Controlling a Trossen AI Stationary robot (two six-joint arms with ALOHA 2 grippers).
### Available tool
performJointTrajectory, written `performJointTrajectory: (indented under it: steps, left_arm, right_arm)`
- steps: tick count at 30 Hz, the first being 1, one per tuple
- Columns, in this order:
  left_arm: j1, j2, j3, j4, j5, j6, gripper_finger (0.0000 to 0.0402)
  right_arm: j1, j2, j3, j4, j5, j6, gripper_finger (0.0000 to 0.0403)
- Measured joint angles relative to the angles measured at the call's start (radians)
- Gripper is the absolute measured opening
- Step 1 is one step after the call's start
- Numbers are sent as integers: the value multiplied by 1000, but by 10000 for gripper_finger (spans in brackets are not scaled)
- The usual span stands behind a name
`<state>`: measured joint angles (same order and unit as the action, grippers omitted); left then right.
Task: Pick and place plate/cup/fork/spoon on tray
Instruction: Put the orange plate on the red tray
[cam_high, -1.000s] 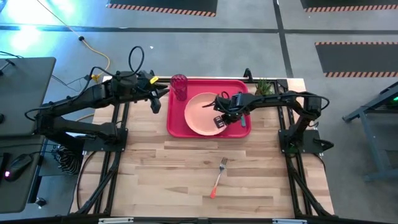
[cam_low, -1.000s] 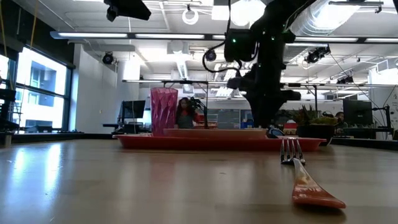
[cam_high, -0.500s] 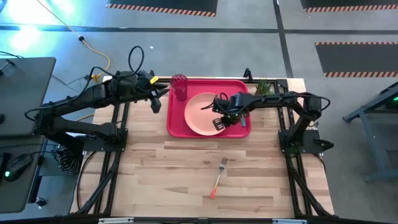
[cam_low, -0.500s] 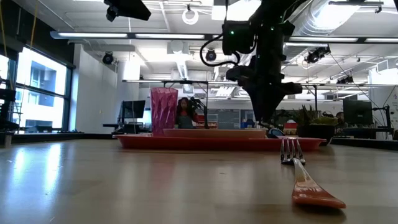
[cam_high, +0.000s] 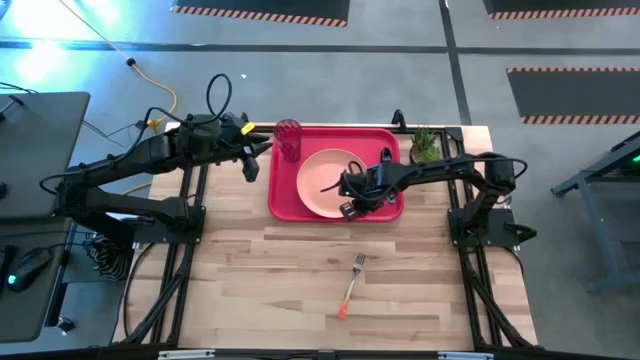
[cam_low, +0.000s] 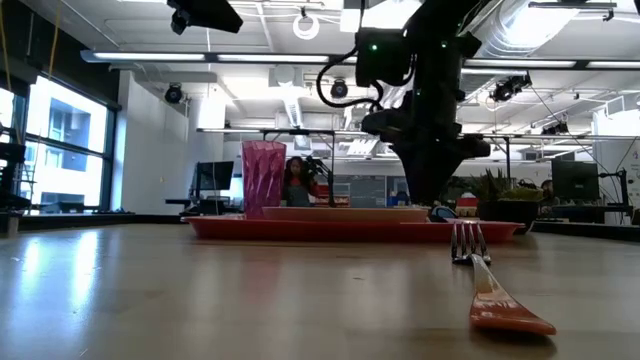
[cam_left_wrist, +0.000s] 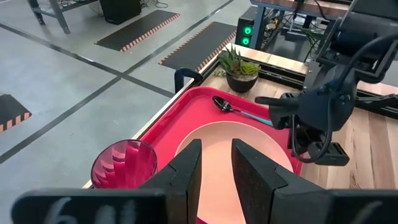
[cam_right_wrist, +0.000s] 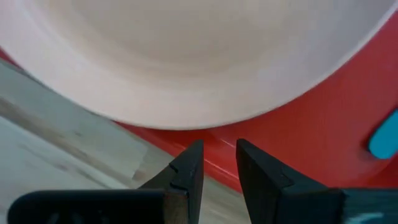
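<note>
On the wooden counter (cam_high: 300, 290) the red tray (cam_high: 281, 196) carries the plate (cam_high: 320, 172) and cup (cam_high: 289, 140), the right pincer (cam_high: 350, 205) hangs over the plate's near edge, and the fork (cam_high: 351, 284) lies alone nearer the front.

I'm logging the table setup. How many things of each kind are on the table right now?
Tray: 1
Plate: 1
Cup: 1
Spoon: 1
Fork: 1
Plant: 1
Total: 6
</note>
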<state>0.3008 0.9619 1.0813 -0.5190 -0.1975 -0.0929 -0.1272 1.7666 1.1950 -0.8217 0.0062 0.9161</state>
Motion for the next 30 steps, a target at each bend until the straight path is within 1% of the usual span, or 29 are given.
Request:
performJointTrajectory:
  steps: [6,12,25,27,30]
  left_arm:
    - [0,0,0,0,0,0,76]
    - [0,0,0,0,0,0,76]
    - [0,0,0,0,0,0,76]
    - [0,0,0,0,0,0,76]
    - [0,0,0,-1,0,-1,76]
  right_arm:
    - [-1,46,0,22,-7,-20,87]
    - [-3,49,0,41,3,-18,87]
    - [-73,51,0,52,42,2,87]
    - [-80,51,0,52,37,2,87]
    - [-84,51,3,38,1,3,87]
